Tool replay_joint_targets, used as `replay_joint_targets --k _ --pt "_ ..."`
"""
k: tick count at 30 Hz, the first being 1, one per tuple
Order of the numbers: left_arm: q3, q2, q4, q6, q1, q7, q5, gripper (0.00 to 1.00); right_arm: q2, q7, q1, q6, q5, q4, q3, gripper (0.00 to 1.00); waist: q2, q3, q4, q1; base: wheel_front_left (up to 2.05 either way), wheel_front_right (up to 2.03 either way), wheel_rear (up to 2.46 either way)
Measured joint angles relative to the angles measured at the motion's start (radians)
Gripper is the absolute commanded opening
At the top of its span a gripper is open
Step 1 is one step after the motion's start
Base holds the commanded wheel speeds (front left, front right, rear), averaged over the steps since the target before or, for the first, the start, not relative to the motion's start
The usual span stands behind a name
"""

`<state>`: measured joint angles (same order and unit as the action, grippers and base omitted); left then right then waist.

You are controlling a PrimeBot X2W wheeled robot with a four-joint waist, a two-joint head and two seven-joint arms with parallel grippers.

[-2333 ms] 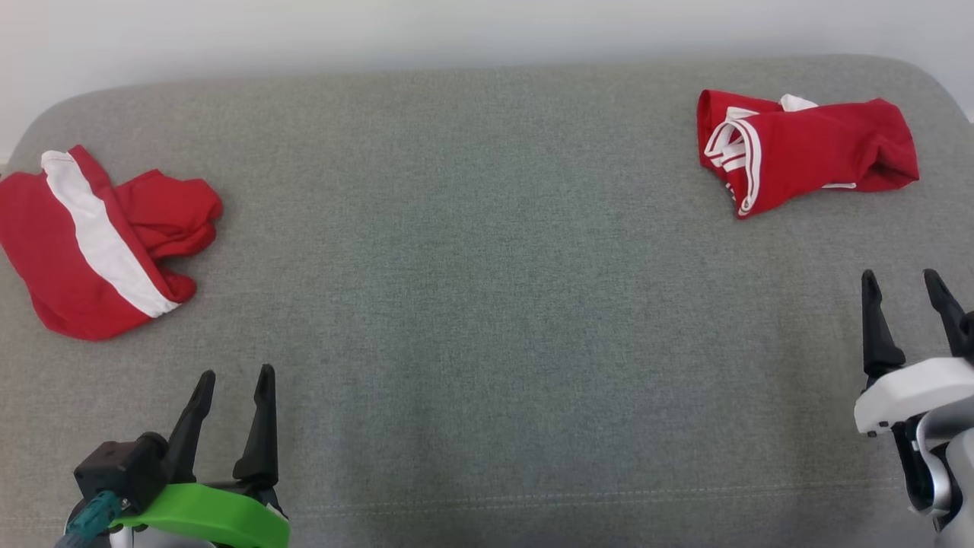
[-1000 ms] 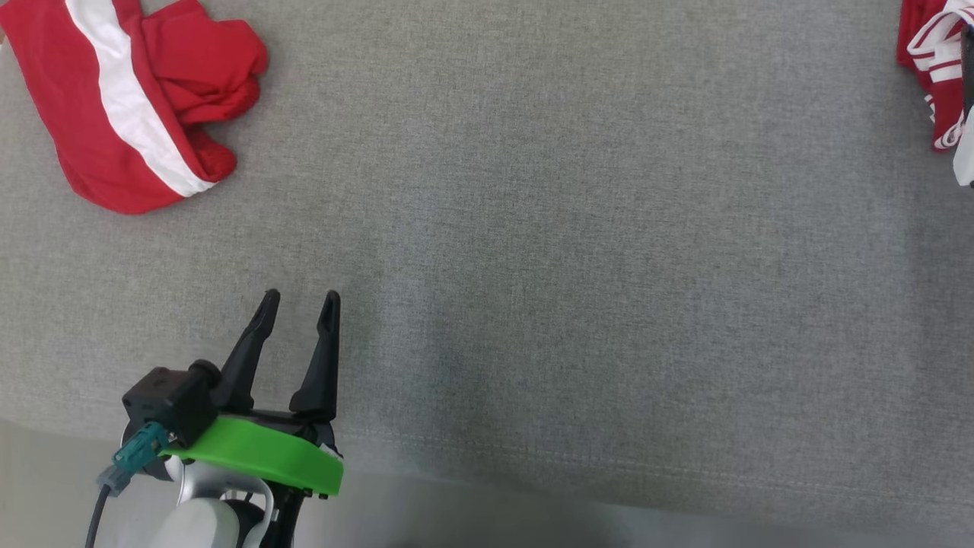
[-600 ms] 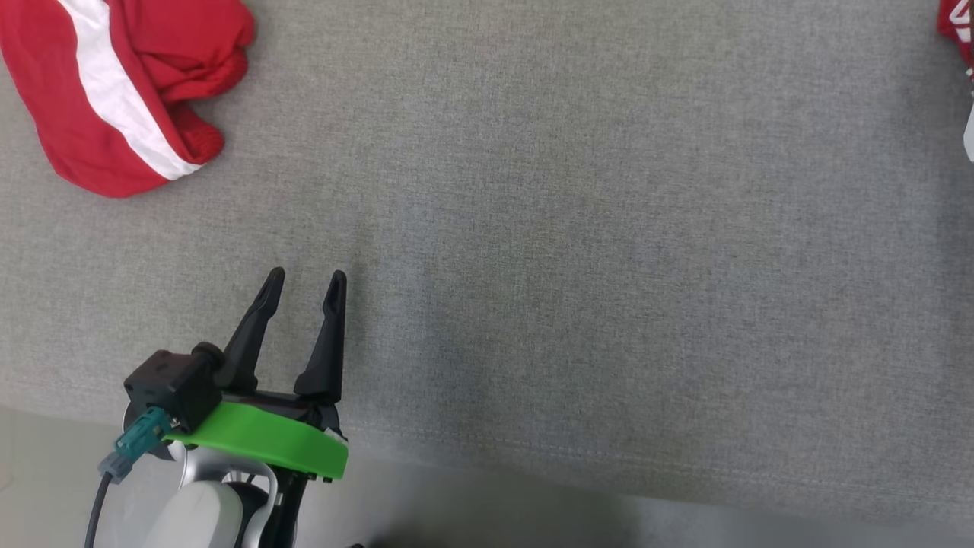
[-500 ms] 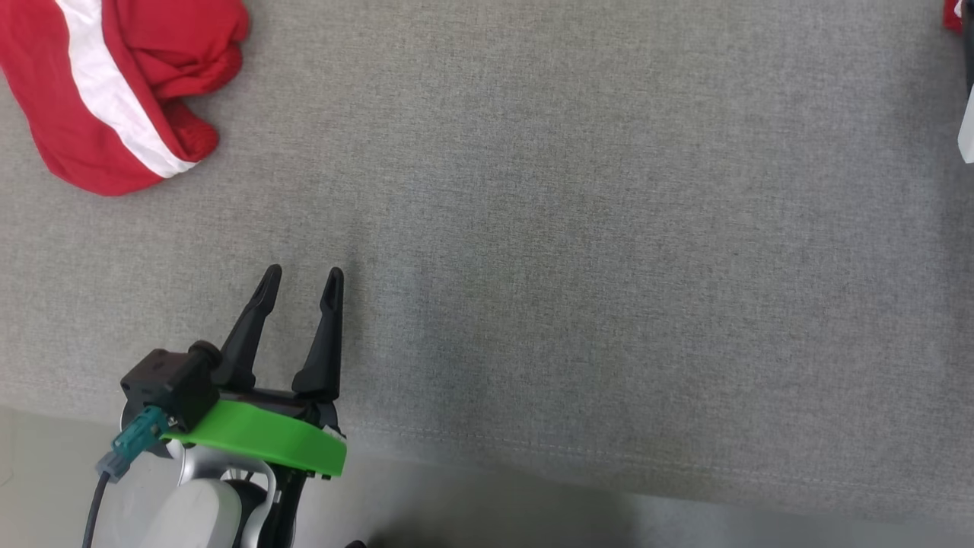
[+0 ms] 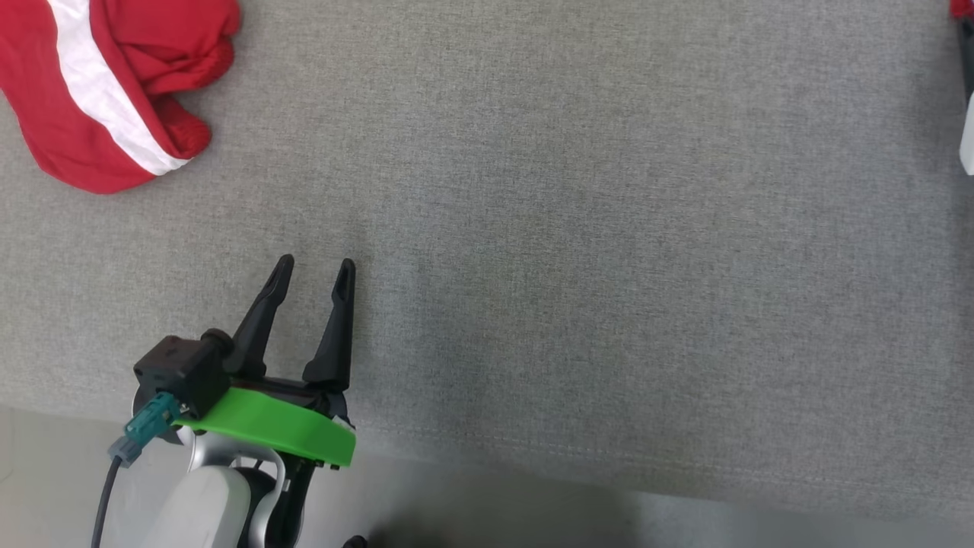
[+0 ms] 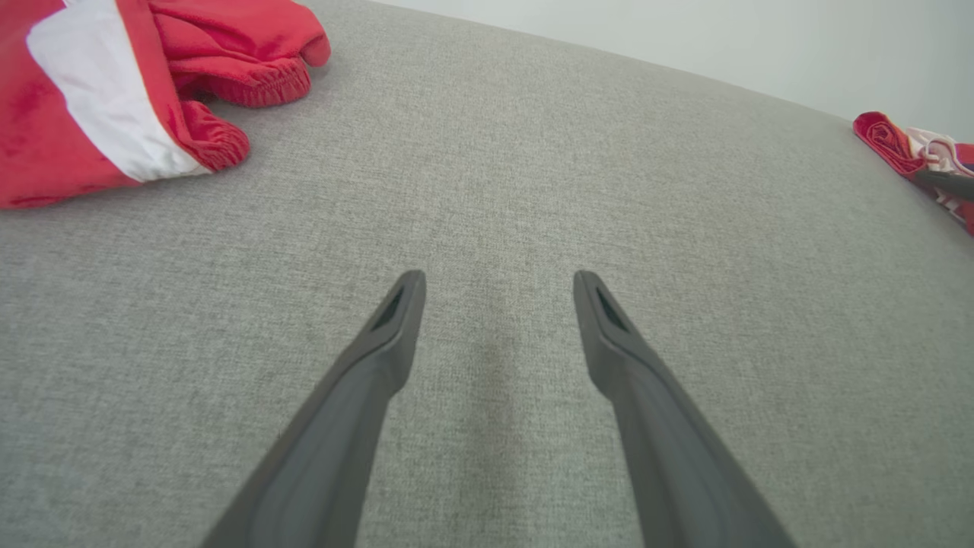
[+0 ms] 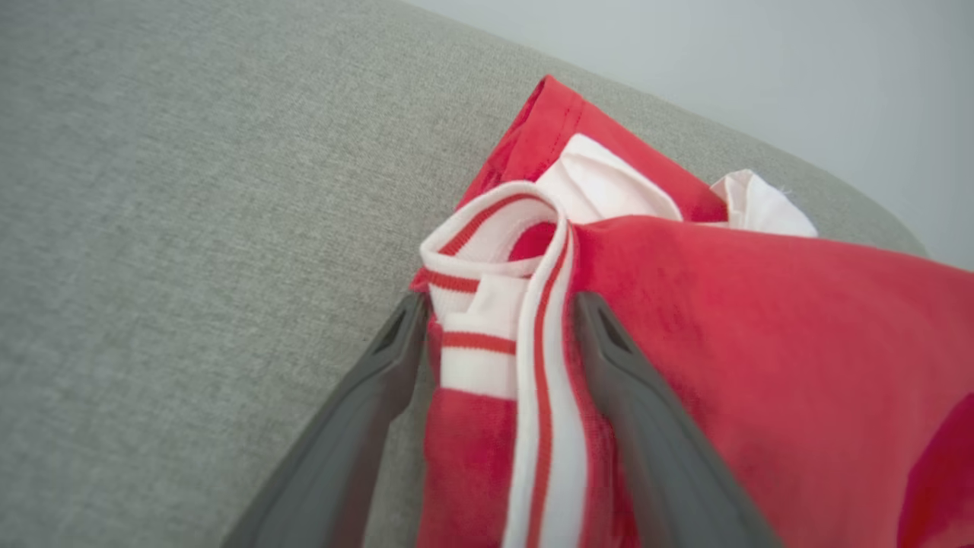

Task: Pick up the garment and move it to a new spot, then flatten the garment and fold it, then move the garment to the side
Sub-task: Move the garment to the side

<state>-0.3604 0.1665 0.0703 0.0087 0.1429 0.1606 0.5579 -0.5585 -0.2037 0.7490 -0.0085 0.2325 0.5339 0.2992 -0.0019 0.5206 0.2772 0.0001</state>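
The garment (image 7: 723, 320) is a crumpled red piece with white, red-striped trim, lying at the far right of the grey cushion (image 5: 571, 228). My right gripper (image 7: 498, 304) is open and down on its near edge. The striped trim lies between the two fingers, which are not closed on it. The left wrist view catches the garment (image 6: 905, 148) at its right edge, and a red sliver of it (image 5: 962, 7) shows in the head view's top right corner. My left gripper (image 5: 316, 265) hovers open and empty over bare cushion near the front edge, fingers (image 6: 396, 327) spread wide.
A second red garment with a broad white band (image 5: 91, 76) lies bunched at the cushion's far left, also visible from the left wrist (image 6: 76, 99). The cushion's front seam and pale floor (image 5: 533, 525) run along the bottom. A pale wall stands behind the cushion.
The head camera has tilted down and shifted, so both garments slid toward the top corners. My right arm reached from the lower right to the striped garment. The left gripper came down and shifted a little sideways.
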Motion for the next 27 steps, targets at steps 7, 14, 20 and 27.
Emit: replay_joint_targets --k 7,14,20,27 --pt "-0.002 -0.022 -0.024 -0.001 0.007 0.018 0.0 1.0 -0.004 -0.004 0.012 0.008 -0.007 0.009 0.006 0.46 0.0 0.008 0.015 0.0 0.0 0.0 0.0" --pt "0.001 -0.024 -0.043 -0.007 0.01 0.021 0.0 1.0 -0.001 0.001 0.023 0.008 -0.006 0.022 0.002 0.0 0.0 0.005 0.017 0.0 0.0 0.0 0.0" --pt "0.008 -0.023 -0.058 -0.007 0.018 0.027 0.0 1.0 0.015 0.016 0.027 0.008 -0.005 0.026 0.001 0.0 0.0 0.0 0.005 0.0 0.0 0.0 0.0" --pt "0.015 -0.017 -0.062 -0.007 0.018 0.027 0.0 1.0 0.027 0.034 0.042 0.006 0.005 0.031 -0.005 0.0 0.0 -0.008 -0.021 0.0 0.0 0.0 0.0"
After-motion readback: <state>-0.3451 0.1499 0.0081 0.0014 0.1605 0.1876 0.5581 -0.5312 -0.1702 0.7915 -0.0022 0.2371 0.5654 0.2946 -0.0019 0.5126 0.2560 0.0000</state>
